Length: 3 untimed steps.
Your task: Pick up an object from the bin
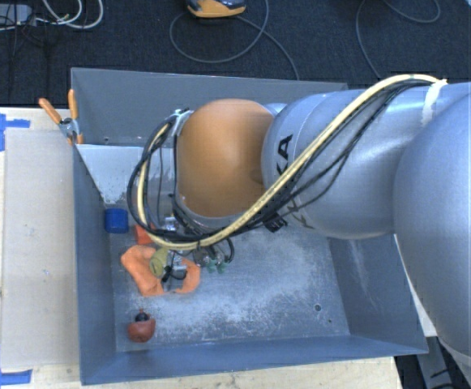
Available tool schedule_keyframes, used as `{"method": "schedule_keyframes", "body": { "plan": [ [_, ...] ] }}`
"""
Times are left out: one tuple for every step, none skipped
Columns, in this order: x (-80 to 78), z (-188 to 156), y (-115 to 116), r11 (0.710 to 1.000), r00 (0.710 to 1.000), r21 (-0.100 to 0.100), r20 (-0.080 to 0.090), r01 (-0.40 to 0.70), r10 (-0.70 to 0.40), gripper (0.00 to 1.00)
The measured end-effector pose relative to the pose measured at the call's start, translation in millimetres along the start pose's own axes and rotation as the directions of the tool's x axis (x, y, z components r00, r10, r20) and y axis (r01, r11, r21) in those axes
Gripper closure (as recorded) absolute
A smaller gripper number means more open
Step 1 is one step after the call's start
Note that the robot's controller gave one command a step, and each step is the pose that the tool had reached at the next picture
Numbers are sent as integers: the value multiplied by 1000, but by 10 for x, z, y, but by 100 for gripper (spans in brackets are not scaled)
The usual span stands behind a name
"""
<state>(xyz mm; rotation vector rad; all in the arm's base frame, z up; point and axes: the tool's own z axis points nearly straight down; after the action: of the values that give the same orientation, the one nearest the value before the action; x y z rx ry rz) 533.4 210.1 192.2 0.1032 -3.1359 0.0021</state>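
Note:
My gripper is down at the bin's left side, under the arm's wrist, pressed into a crumpled orange soft thing that spreads to its left and right. A yellowish-green bit shows within that orange thing, right beside the gripper. A small blue block lies just up and left of it, near the bin's left wall. A small dark red rounded thing rests nearer the bin's front left corner, apart from the gripper.
The arm with its orange cover and looped cables hangs over the bin's middle and hides the floor beneath. To the right of the gripper the floor is bare grey metal up to the front and right walls.

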Motion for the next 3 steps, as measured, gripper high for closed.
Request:
{"method": "schedule_keyframes", "body": {
  "plan": [
    [-17,-352,-8,1000,1000,1,-7,-27,27,100],
    [-92,-771,10,999,999,2,-5,-39,39,100],
    [-138,-901,-1,999,999,-1,3,-40,40,100]
  ]
}}
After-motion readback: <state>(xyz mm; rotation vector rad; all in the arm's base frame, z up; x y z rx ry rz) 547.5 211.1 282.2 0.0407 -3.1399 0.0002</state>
